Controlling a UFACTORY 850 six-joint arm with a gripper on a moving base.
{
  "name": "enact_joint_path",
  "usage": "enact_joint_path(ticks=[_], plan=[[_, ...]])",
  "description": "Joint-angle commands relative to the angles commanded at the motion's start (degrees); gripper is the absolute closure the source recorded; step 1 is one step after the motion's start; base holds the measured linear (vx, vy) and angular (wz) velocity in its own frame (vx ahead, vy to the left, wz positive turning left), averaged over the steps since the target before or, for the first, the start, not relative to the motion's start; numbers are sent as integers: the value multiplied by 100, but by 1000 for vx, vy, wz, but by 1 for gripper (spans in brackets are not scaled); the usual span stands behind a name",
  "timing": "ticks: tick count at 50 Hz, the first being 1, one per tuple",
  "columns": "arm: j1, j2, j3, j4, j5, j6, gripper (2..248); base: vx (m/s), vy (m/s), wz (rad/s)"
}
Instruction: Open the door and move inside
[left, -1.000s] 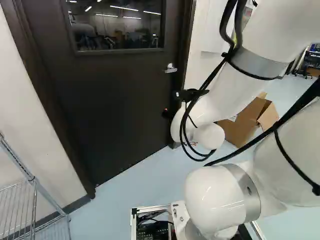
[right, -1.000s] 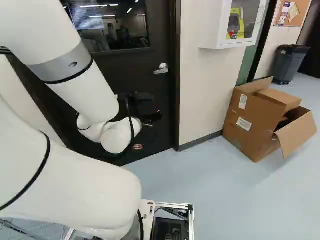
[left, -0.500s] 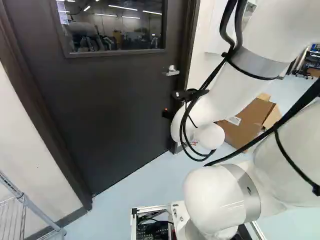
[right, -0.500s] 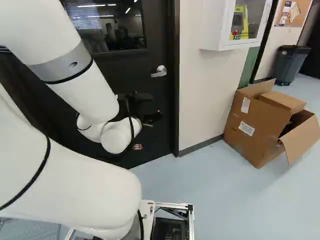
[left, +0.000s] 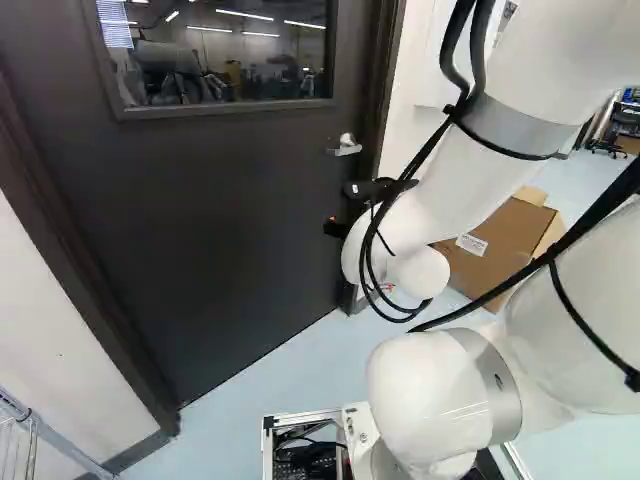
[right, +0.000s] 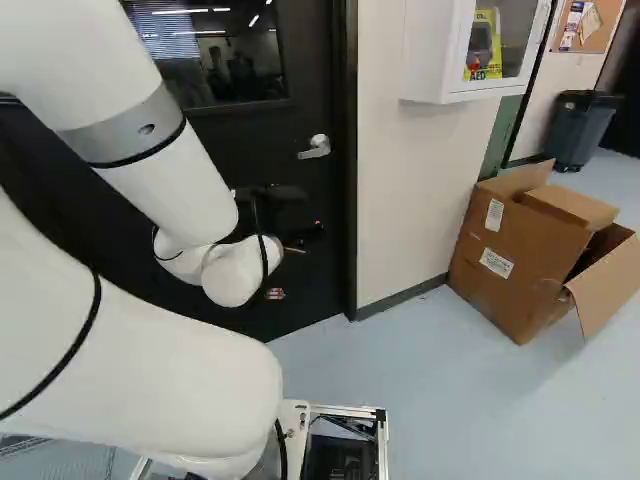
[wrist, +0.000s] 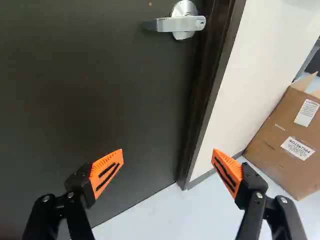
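Your pincer (wrist: 168, 156) is open, the handle (wrist: 177, 24) ungripped, the door (wrist: 95, 100) shut: 2 steps left, opening and entering.

Bright strip lights (left: 245, 15) in door window (left: 215, 75); soft floor shadow (right: 548, 372).

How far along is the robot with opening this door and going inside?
The approach looks mostly done: the arm reaches toward the door. In hand is nothing yet; the open end effector hangs lower than the lever handle, without touching it. Likely left: working that handle, opening the closed door and driving through.
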Motion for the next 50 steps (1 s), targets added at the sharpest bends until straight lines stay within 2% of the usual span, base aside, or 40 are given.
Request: enact_joint_path(ticks=[28,50], plan=[[0,127,-32,0,0,0,3,2,0,0],[-83,-32,-484,0,0,0,3,0,0,0]])
